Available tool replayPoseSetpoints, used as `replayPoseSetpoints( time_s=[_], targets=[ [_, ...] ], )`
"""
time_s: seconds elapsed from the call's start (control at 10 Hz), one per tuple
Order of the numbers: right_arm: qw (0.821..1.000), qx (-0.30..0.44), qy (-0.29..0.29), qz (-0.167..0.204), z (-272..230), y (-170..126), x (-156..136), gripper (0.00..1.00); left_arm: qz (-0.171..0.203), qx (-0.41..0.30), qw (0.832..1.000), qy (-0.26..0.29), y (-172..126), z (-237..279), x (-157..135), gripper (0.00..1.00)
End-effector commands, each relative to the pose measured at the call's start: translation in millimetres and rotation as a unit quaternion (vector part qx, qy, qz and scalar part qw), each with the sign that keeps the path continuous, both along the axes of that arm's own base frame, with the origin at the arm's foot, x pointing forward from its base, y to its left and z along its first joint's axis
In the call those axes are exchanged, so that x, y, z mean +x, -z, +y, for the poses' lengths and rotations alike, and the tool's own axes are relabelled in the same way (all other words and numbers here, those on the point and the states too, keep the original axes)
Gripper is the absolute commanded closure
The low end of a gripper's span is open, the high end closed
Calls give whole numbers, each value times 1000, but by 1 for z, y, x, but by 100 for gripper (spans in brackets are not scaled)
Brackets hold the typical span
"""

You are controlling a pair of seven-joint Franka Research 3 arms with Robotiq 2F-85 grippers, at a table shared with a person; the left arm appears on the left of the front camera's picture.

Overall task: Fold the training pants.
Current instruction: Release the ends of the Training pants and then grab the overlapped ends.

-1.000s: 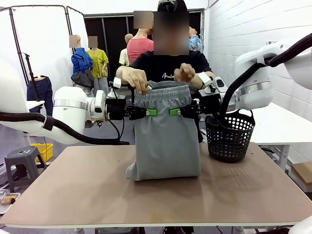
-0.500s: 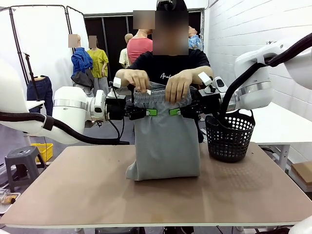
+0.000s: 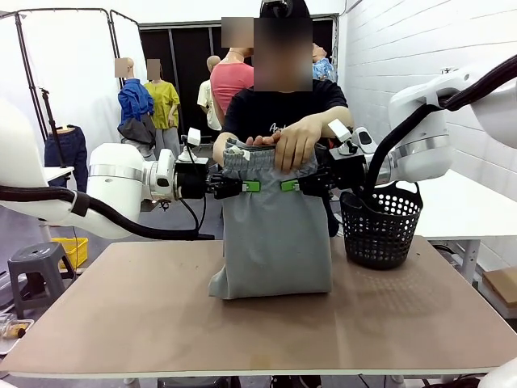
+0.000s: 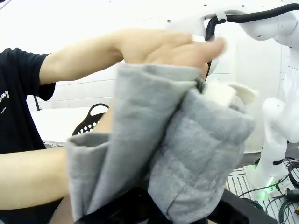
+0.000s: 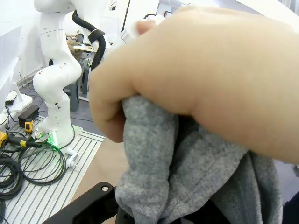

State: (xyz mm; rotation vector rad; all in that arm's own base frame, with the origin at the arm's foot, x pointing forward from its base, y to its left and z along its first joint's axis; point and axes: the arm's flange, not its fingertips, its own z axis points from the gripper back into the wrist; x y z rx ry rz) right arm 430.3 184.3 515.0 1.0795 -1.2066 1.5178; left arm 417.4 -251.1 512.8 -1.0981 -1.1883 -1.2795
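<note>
From the front, the training pants (image 3: 275, 234) hang upright over the middle of the table (image 3: 161, 323), their folded lower end resting on the tabletop. The left gripper (image 3: 245, 186) and the right gripper (image 3: 288, 185) are both clamped tight on the cloth just below the waistband (green pads nearly facing each other). The person's hand (image 3: 296, 145) grips the waistband's top edge. A black basket (image 3: 380, 226) stands just beside the pants.

In the left wrist view, the pants (image 4: 187, 154) bunch up from the dark fingers, and the hand (image 4: 163, 46) lies over their top.

In the right wrist view, the hand (image 5: 210, 79) is closed round the grey jersey (image 5: 187, 177).
</note>
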Motion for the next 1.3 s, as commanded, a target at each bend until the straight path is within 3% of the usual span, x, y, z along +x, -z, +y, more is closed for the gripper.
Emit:
replayPoseSetpoints(
  time_s=[0.0,1.2],
  targets=[
    [1000,13,0,2,-1,-1,-4,100,-5,0,1000,-4,-3,0,-1,100],
    [1000,13,0,2,-1,-1,-4,100,-5,0,1000,-4,-3,0,-1,100]
  ],
)
